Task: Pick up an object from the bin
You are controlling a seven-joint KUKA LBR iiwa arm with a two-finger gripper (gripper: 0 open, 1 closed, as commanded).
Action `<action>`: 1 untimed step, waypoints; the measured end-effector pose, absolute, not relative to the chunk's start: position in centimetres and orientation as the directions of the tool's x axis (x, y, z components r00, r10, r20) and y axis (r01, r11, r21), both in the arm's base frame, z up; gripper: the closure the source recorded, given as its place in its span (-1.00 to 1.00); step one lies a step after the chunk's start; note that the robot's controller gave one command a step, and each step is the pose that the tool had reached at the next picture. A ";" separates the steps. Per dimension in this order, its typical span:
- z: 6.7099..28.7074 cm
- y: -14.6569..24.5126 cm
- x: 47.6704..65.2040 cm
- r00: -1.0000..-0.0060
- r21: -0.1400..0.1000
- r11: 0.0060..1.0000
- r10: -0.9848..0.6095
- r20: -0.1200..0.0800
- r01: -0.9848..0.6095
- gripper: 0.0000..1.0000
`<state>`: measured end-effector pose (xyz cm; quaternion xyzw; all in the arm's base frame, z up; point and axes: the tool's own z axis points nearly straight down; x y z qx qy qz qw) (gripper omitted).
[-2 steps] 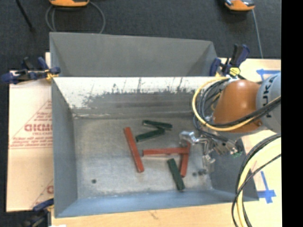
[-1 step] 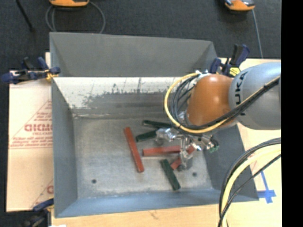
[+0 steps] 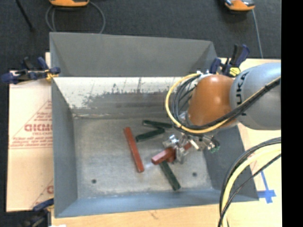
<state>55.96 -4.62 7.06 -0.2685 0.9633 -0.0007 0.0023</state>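
**Gripper low over a red block, right of the bin's centre**

The gripper hangs close to the floor of the bin, at the right end of a short red block. From my desk I cannot tell whether it is open or closed, or whether the block is already caught. A dark green stick lies just below the block, touching it or nearly so. A long red stick lies to the left, and a second green stick lies above it.

I judge the grasp is the step in hand. To do it well, I centre on the block's narrow width and close across it. Then I lift straight up, so the green stick below is not dragged along.
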 end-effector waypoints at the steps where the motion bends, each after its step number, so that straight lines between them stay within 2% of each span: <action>1: 22.8 -5.3 54.6 -0.891 -0.007 0.891 -0.453 -0.009 -0.453 1.00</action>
